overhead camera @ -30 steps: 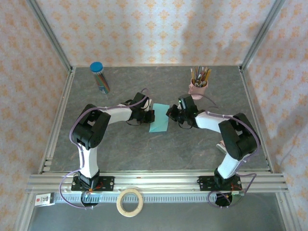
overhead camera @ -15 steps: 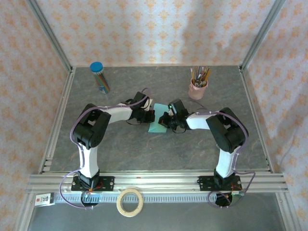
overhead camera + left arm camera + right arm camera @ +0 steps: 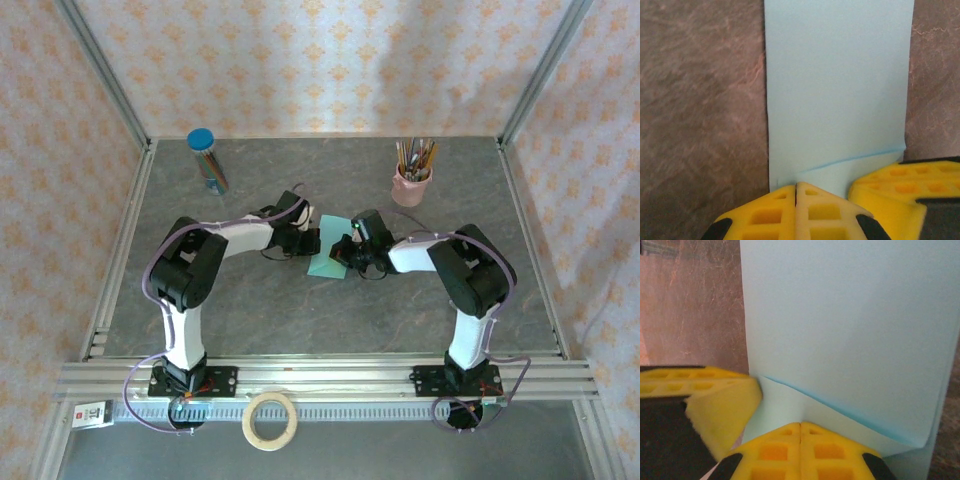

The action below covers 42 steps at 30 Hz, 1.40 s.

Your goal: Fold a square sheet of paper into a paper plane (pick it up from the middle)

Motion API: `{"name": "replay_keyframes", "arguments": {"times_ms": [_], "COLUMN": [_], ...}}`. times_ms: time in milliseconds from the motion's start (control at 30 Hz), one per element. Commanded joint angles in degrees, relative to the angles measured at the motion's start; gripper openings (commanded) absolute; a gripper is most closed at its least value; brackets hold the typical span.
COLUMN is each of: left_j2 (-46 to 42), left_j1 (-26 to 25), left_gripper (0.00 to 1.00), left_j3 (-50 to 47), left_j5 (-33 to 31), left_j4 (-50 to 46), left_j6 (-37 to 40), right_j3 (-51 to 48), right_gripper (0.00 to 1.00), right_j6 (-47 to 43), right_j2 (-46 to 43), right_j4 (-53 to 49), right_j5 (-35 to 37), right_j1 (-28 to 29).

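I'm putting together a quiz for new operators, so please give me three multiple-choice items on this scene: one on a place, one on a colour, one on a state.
1. Where on the table does the pink cup stand?
A. back left
B. back right
C. front centre

2. What colour is the sheet of paper?
A. yellow
B. white
C. light turquoise

3. How do the jaws of the left gripper and the right gripper stand?
A. both shut
B. both wide open
C. left open, right shut

Answers:
1 B: the top view shows it near the far right corner.
2 C: both wrist views show pale blue-green paper.
3 A: each pair of jaws meets with no gap.
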Motion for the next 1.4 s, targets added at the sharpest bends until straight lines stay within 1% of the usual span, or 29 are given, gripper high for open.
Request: {"name": "replay_keyframes", "arguments": {"times_ms": [0,200,333,433,533,833,1367], "left_j2": [-5.9,-10.4,-10.8,-9.5,-8.2,-6.1,-3.8], "left_j1": [-0.5,-1.7,-2.9,-3.6,-4.0,-4.0,-4.0], "left_gripper": [0.00,0.00,0.00,0.00,0.00,0.00,0.00], "left_j3": [-1.9,-6.3,-8.9,-10.0,-10.1,-9.5,-9.8], "left_j5": [-1.4,-4.0,-2.8,-0.3,-0.4,-1.6,-1.4], "left_j4": [-1.8,0.0,3.8,7.6,9.6,10.4,11.2], "left_j6": [-5.6,-11.1,-13.9,-16.4,-18.1,-18.4,-17.9], "right_j3": [-0.2,1.3,2.4,2.9,3.0,2.7,2.9], "right_gripper": [0.01,0.01,0.01,0.01,0.01,0.01,0.01], "right_j6": [0.0,-0.6,-0.4,-0.3,-0.1,0.1,-0.2], "right_j2": [5.4,6.8,7.6,7.8,7.8,7.7,7.7], "right_j4": [-9.4,-14.3,-16.0,-16.2,-16.2,-15.8,-16.1], "right_j5": [5.7,8.8,9.9,9.9,9.8,9.3,9.1], "right_j1": [0.1,0.2,0.3,0.3,0.3,0.3,0.4]}}
